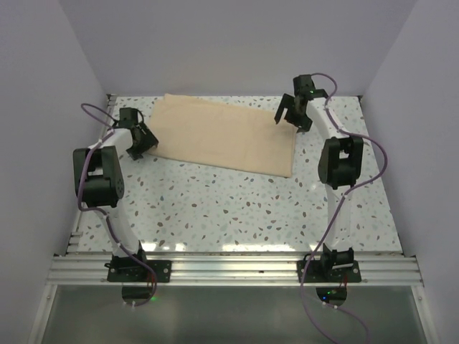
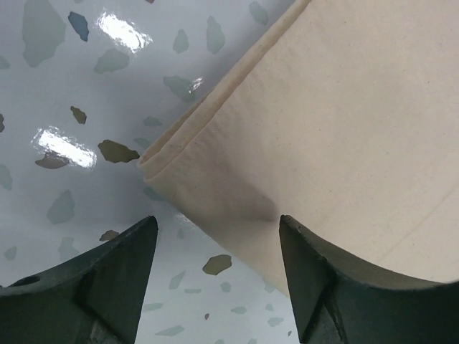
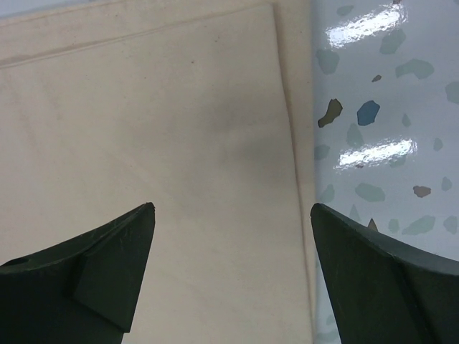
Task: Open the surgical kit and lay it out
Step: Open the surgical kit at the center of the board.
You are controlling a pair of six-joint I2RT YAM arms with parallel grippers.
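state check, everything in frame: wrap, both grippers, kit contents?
beige cloth wrap: folded shut, lying flat on the table, not yet opened.
left gripper: open, at the wrap's left corner, folded edge between the jaws, nothing gripped.
right gripper: open wide, over the wrap's right edge, nothing gripped.
tray, instruments: not visible in any view.

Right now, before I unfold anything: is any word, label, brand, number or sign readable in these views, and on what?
None can be read.
The folded beige cloth wrap is plain in all three views, with no tag or print showing.
The speckled table bears only coloured flecks.
The left arm and right arm show no legible marking.
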